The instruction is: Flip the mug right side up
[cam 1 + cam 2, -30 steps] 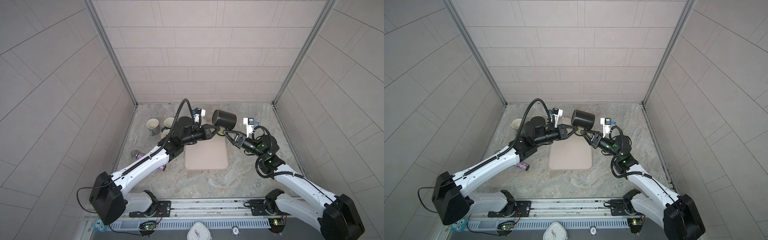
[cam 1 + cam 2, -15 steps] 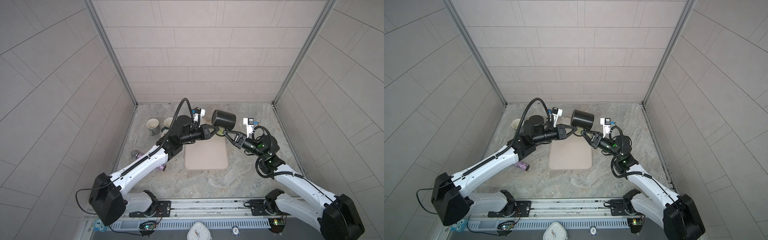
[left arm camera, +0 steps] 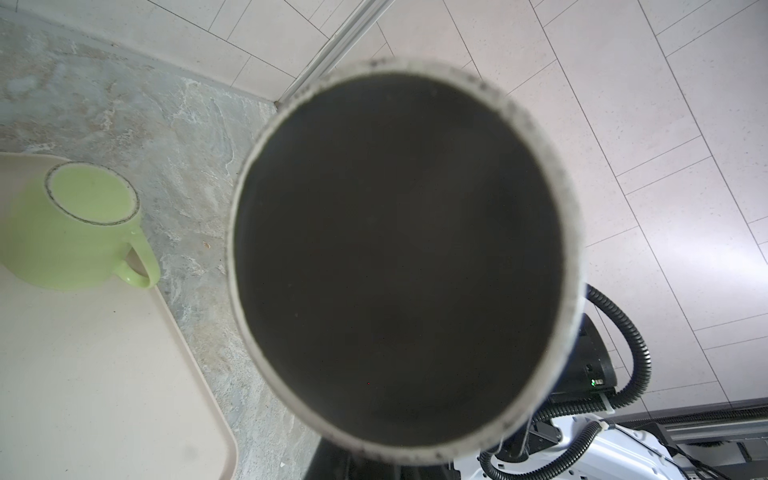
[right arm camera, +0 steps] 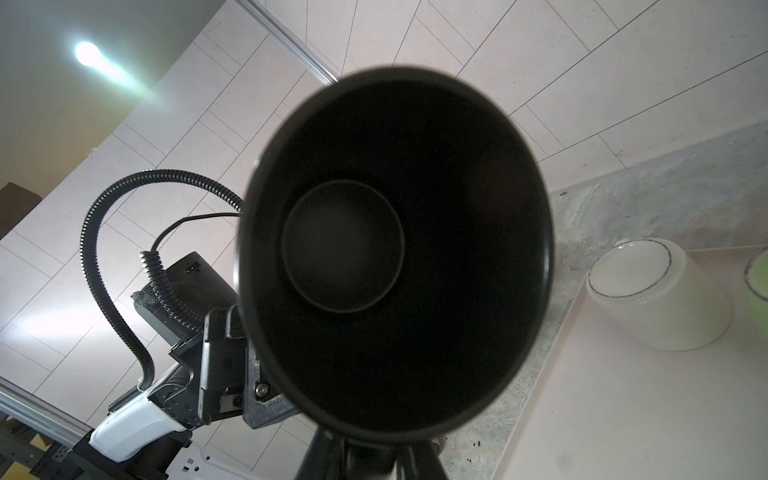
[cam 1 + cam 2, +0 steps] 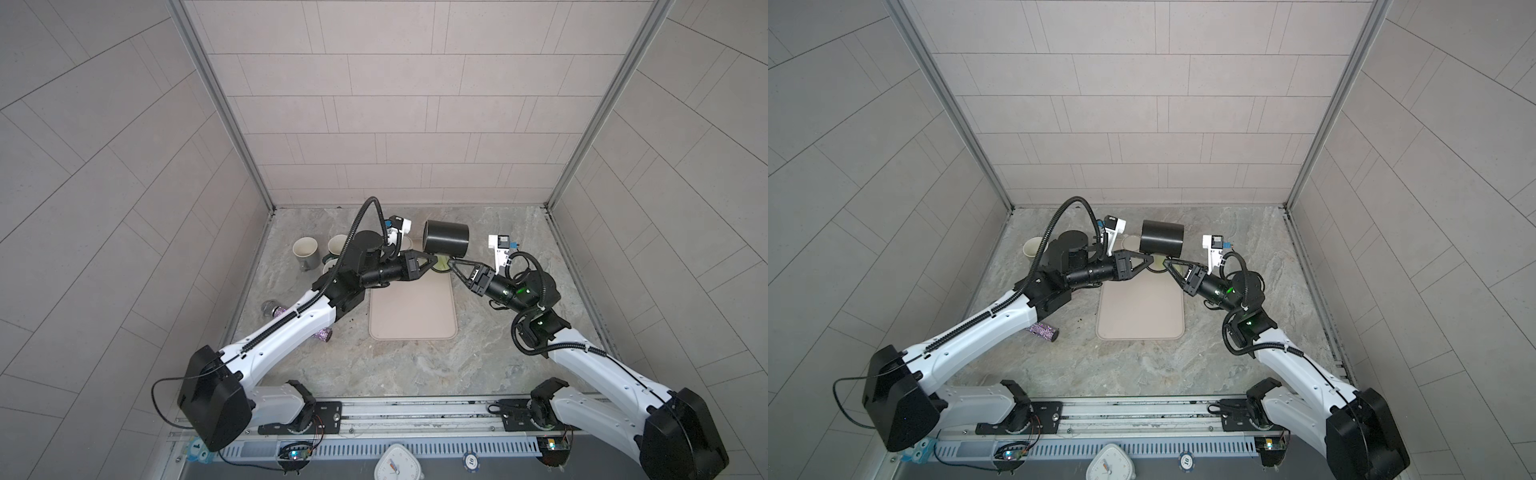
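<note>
The black mug [image 5: 446,237] hangs on its side in the air near the middle of the worktop's [image 5: 415,365] back edge. The left hand [image 5: 434,261] is clenched on it from below. The right hand [image 5: 452,263] sits just beneath its mouth end, and I cannot tell whether it grips.

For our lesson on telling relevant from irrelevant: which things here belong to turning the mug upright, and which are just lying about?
In the job: black cylindrical mug; left gripper; right gripper.

Lying about: pale green upturned ceramic mug; cream upturned mug; beige rectangular tray; pale upright mug; glittery purple cylinder.
</note>
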`<state>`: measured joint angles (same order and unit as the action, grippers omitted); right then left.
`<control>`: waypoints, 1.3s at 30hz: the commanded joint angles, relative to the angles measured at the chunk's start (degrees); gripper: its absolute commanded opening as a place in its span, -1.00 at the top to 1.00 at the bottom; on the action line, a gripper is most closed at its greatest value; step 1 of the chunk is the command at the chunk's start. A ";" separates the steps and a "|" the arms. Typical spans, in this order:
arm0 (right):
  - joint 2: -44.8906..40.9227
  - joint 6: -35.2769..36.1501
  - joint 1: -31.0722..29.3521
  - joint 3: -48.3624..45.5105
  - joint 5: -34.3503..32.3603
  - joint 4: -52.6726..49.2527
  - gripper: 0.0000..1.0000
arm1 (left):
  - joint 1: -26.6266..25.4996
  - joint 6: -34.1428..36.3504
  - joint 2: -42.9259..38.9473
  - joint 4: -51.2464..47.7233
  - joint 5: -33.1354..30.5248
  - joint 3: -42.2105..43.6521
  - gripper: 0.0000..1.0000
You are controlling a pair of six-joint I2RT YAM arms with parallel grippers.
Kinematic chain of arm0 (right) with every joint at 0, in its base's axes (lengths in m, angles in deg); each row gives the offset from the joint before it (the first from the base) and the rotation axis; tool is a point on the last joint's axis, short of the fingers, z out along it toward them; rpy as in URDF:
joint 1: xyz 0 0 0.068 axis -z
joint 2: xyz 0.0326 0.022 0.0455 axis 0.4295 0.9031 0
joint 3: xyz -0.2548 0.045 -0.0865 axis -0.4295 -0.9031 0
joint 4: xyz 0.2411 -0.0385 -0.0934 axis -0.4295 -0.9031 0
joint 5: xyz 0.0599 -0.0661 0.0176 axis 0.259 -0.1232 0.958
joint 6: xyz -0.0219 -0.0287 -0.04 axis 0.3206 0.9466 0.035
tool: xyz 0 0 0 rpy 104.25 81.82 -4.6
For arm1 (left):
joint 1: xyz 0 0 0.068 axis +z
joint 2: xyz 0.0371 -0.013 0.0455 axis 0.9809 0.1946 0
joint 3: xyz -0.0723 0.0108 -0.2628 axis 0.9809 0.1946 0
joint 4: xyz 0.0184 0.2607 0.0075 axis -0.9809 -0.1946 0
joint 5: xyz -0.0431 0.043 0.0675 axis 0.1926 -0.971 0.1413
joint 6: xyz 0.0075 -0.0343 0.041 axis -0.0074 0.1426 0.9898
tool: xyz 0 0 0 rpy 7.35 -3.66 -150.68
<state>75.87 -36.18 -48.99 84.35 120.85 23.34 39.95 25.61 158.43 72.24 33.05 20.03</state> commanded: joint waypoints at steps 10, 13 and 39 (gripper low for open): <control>-3.09 3.25 -0.27 1.41 0.59 4.44 1.00 | 1.06 -0.52 -0.32 -1.21 -1.35 -0.20 1.00; -3.57 3.38 -0.19 1.46 0.15 3.72 1.00 | 1.14 -0.34 -0.36 -1.45 -1.95 -0.15 1.00; -1.14 7.31 -0.51 3.09 -4.91 -8.80 1.00 | 1.12 -1.04 3.61 0.95 -3.23 -0.17 0.14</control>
<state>74.95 -31.37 -49.14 84.72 116.76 14.84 40.72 24.56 161.51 69.55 30.69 20.03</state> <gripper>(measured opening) 0.157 0.425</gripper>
